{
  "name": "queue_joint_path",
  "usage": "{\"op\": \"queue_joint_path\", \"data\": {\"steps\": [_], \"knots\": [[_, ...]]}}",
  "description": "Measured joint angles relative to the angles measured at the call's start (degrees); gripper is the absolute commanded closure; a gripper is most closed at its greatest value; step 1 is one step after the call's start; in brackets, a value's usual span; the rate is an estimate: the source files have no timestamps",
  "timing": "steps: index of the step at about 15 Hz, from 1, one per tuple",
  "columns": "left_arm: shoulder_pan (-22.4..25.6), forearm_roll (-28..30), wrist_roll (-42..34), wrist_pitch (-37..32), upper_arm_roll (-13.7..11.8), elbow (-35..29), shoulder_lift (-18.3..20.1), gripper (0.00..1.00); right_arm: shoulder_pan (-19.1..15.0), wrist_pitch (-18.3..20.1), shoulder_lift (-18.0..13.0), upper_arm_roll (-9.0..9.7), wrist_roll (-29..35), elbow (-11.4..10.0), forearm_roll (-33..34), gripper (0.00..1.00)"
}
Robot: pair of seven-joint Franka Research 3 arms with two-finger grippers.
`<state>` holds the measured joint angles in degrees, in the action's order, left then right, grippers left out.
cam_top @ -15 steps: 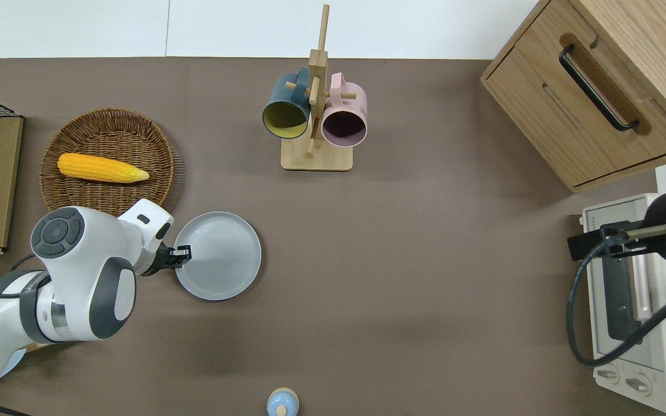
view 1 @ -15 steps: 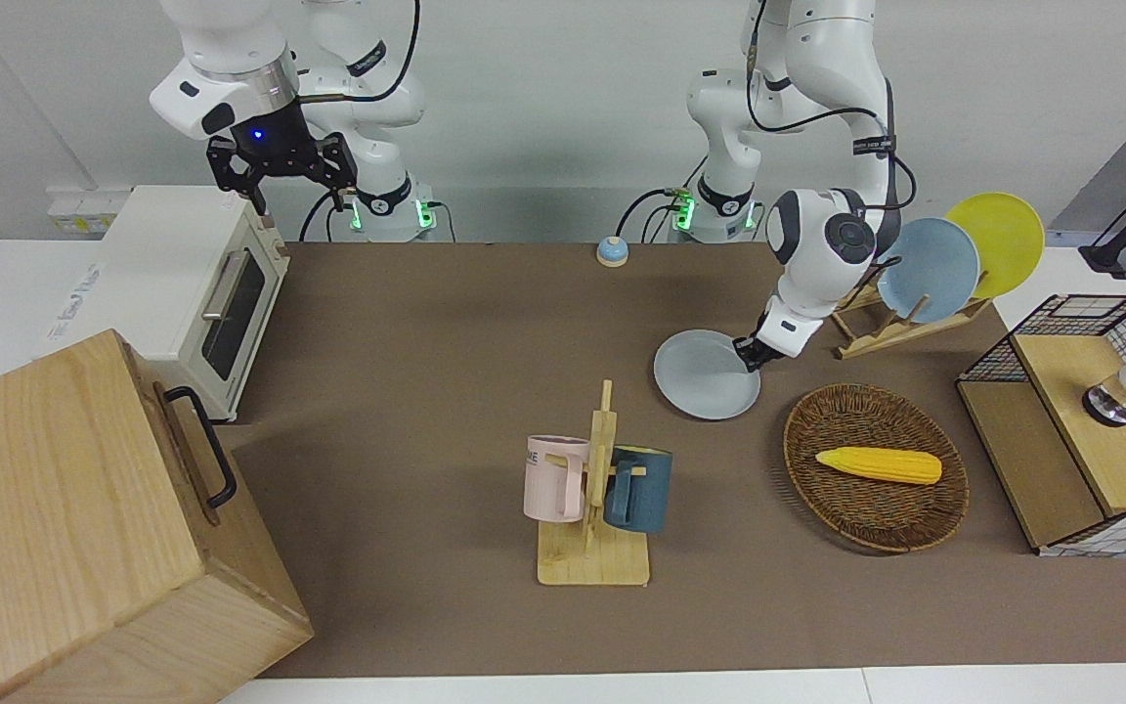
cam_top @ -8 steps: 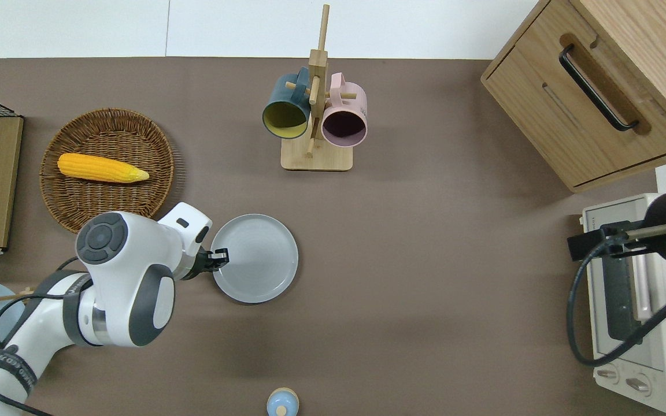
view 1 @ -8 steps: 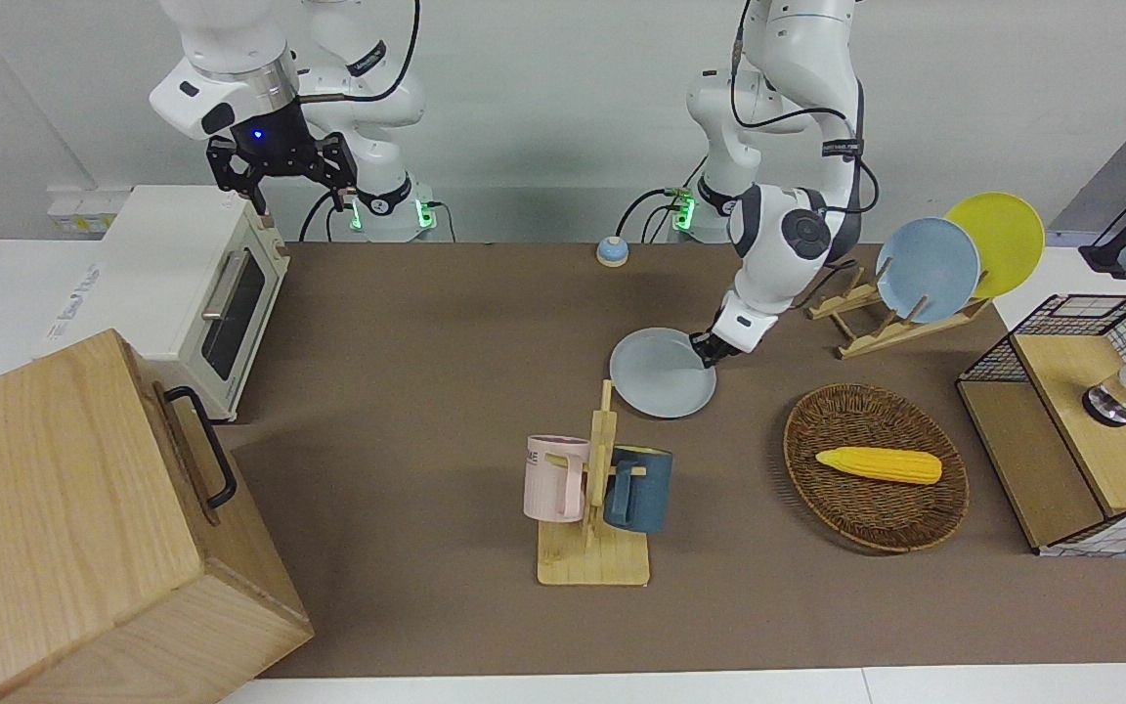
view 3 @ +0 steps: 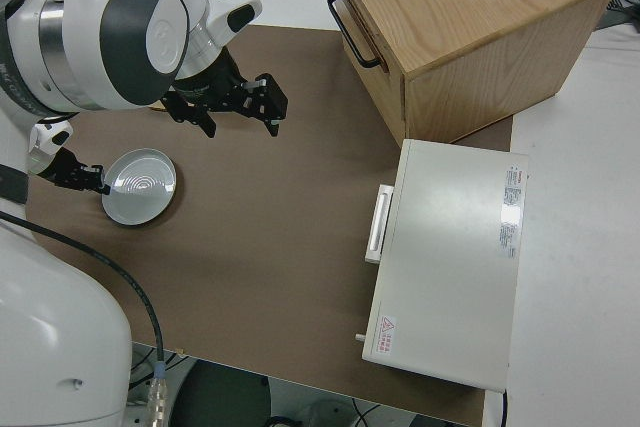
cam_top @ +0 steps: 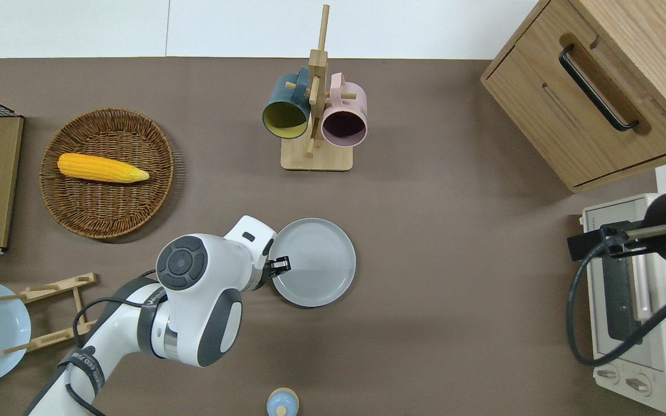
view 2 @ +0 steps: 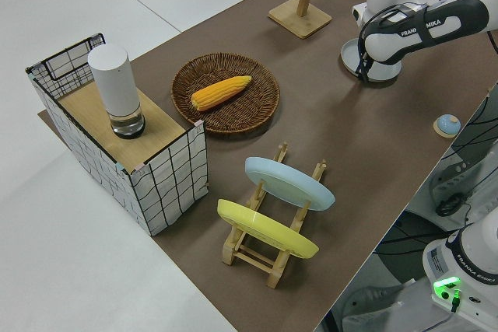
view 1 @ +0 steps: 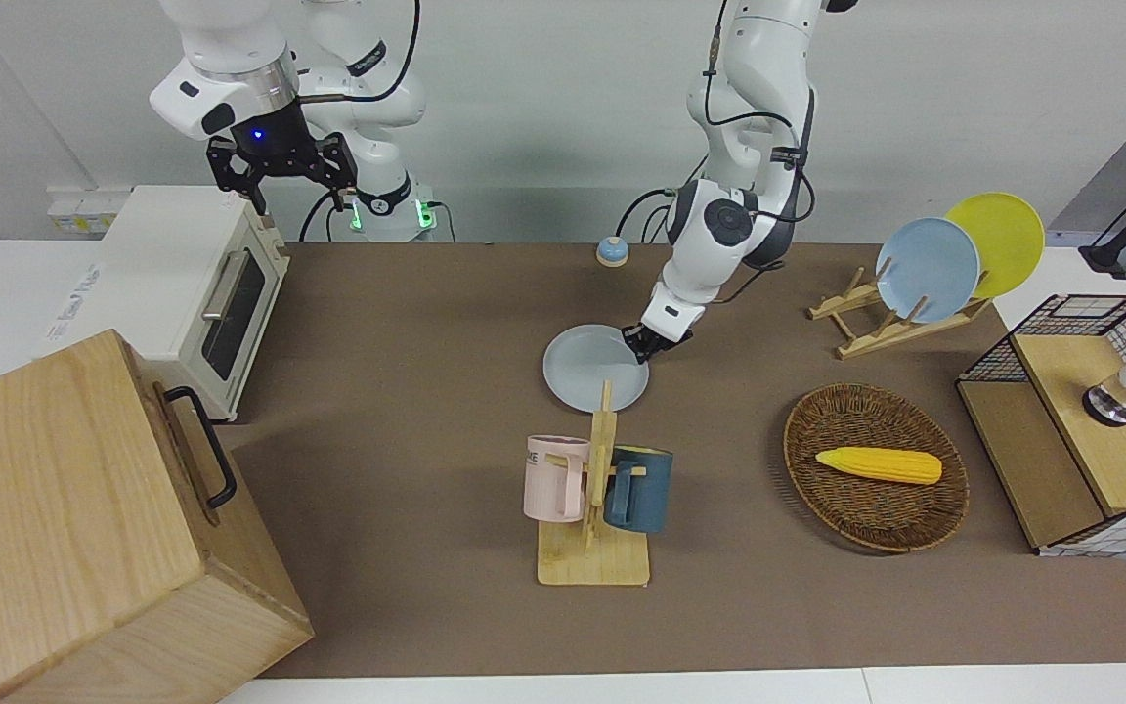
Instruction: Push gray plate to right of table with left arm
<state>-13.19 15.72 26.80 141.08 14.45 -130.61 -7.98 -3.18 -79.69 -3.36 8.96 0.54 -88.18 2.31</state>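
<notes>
The gray plate [view 1: 595, 369] [cam_top: 315, 263] [view 3: 140, 185] lies flat near the middle of the brown table [view 1: 407, 372], nearer to the robots than the mug rack. My left gripper [view 1: 643, 344] [cam_top: 282, 266] [view 3: 85, 179] is low at the plate's rim, on the side toward the left arm's end, touching it with its fingers together. In the left side view the arm hides most of the plate [view 2: 383, 74]. My right gripper [view 1: 298, 205] [view 3: 240, 125] is parked, open and empty.
A wooden mug rack [view 1: 594, 508] [cam_top: 315, 115] holds a pink and a dark blue mug. A wicker basket [view 1: 934, 508] holds corn. A plate rack [view 1: 915, 323] holds sky-blue and yellow plates. A toaster oven [view 1: 201, 293], wooden cabinet [view 1: 74, 528], wire crate [view 1: 1081, 420] and small blue bell [view 1: 612, 251] stand around.
My left gripper has slid the gray plate across the table toward the right arm's end, from beside the wicker basket to near the mug rack. The right arm has not moved.
</notes>
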Motion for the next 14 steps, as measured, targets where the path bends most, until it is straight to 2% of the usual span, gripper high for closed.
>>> {"op": "queue_joint_path", "data": {"steps": [3, 5, 9, 13, 14], "knots": [[-0.1, 0.1, 4.1, 2.6, 4.3, 1.2, -1.6, 1.0, 0.0, 0.0, 0.0, 0.0, 0.0, 0.0, 0.0, 0.005], [-0.8, 0.1, 6.5, 3.1, 5.7, 2.7, -2.7, 1.0, 0.0, 0.0, 0.0, 0.0, 0.0, 0.0, 0.0, 0.005], [-6.9, 0.1, 13.3, 4.2, 6.2, 7.0, -5.2, 1.0, 0.0, 0.0, 0.0, 0.0, 0.0, 0.0, 0.0, 0.005], [-9.5, 0.1, 15.0, 8.2, 6.6, 8.2, -7.9, 1.0, 0.0, 0.0, 0.0, 0.0, 0.0, 0.0, 0.0, 0.005], [-10.0, 0.1, 15.4, 8.4, 6.7, 9.0, -8.7, 0.95, 0.0, 0.0, 0.0, 0.0, 0.0, 0.0, 0.0, 0.005]]}}
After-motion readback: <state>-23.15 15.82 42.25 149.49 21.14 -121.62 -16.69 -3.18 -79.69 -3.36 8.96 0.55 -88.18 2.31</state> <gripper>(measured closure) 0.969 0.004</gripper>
